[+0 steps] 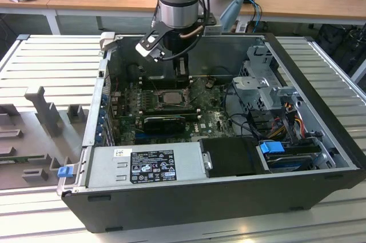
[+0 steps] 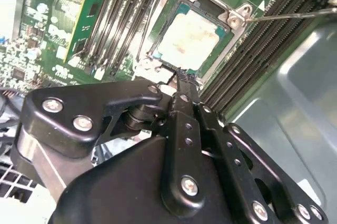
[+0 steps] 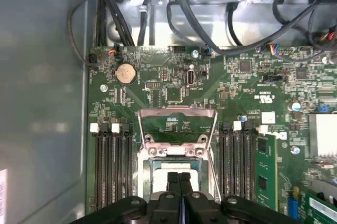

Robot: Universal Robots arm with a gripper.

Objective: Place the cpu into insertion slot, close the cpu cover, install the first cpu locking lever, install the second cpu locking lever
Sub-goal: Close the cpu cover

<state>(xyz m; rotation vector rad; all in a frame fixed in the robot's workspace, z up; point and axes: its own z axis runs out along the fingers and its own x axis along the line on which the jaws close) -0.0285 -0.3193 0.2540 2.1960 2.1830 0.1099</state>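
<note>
The cpu (image 2: 187, 39) lies flat in the insertion slot (image 2: 234, 28), silvery top up, on the green motherboard inside an open computer case (image 1: 189, 208). In the first wrist view the cpu (image 3: 159, 175) sits below the cpu cover (image 3: 178, 112), which stands raised on its hinge with board showing through its window. A thin locking lever (image 2: 295, 16) sticks out beside the socket, unlatched. My gripper (image 2: 181, 74) is shut with nothing between its fingers, its tips (image 3: 179, 175) hovering just over the cpu's near edge. In the exterior view the gripper (image 1: 178, 71) hangs over the socket (image 1: 170, 98).
Black memory slots (image 3: 110, 166) flank the socket on both sides. Cables (image 3: 174, 2) hang past the board's far edge. The case wall (image 2: 295, 103) is close beside the gripper. A power supply (image 1: 146, 163) and drive cage (image 1: 263, 83) fill the case's other parts.
</note>
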